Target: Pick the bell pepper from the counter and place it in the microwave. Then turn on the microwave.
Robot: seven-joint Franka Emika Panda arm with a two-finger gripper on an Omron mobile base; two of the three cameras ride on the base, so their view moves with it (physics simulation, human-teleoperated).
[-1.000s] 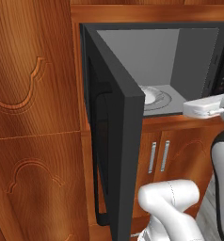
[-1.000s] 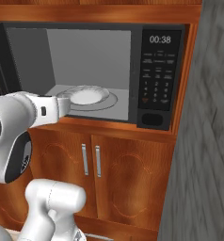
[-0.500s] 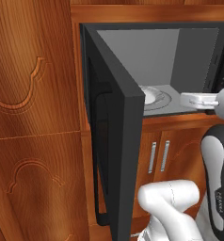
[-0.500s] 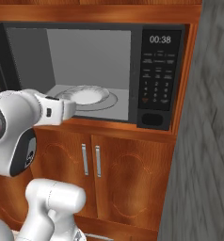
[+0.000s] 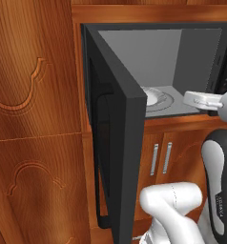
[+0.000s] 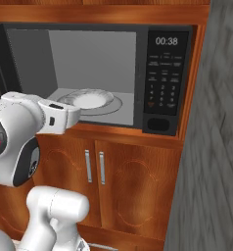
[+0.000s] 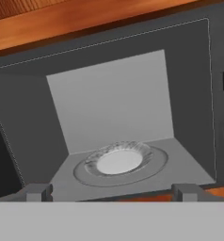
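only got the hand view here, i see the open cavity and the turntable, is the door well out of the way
Observer: Yes. The microwave door stands swung wide to the left, edge-on to the left base view.
Operator: what's on the clock
Observer: The display reads 00:38, above the keypad to the right of the opening.
Operator: where's my hand against the opening
Observer: The open pincer hovers just in front of the opening's lower left, about level with the turntable.

Wooden cabinet doors point(image 6: 113, 188), grey wall point(image 6: 211, 147)
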